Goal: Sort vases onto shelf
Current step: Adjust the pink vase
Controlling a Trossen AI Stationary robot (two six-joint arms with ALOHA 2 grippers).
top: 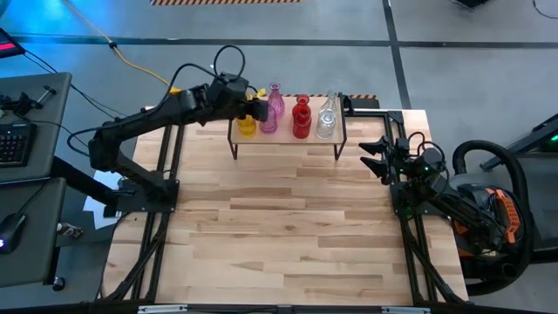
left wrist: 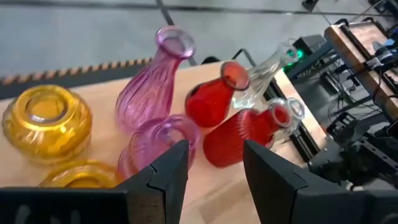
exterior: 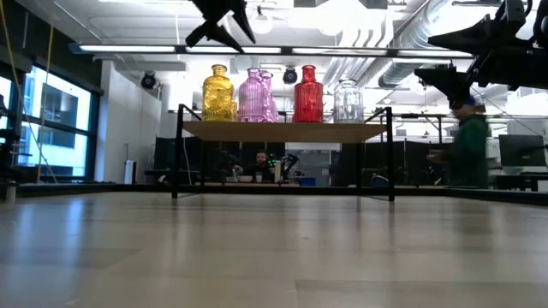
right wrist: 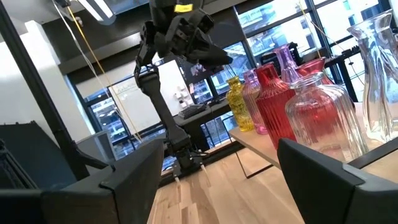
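Showing all eight vases on the shelf point(top: 288, 138) at the far edge of the table point(top: 279, 235), in colour pairs: yellow vases point(top: 248, 125) at the left end, then pink vases point(top: 272, 112), red vases point(top: 302, 118) and clear vases point(top: 326, 118) at the right end. Seen level across the table, rear vase of each pair largely hidden behind its front partner; only four bodies easy to separate there. Clear pair hard to outline from above, glass blending with the wood.

Left gripper point(top: 258, 106) hovering above the shelf's left end, over the yellow and pink vases, fingers point(left wrist: 166, 174) parted and grasping nothing; in the level view, only its dark tips cut off at the upper edge. One yellow vase partly cropped in the left wrist view.

Right gripper point(top: 375, 157) waiting beside the shelf's right end, apart from it, jaws spread wide and empty; one clear vase cut off at the edge of its wrist view.

Person point(exterior: 467, 145) blurred in the room beyond the table.
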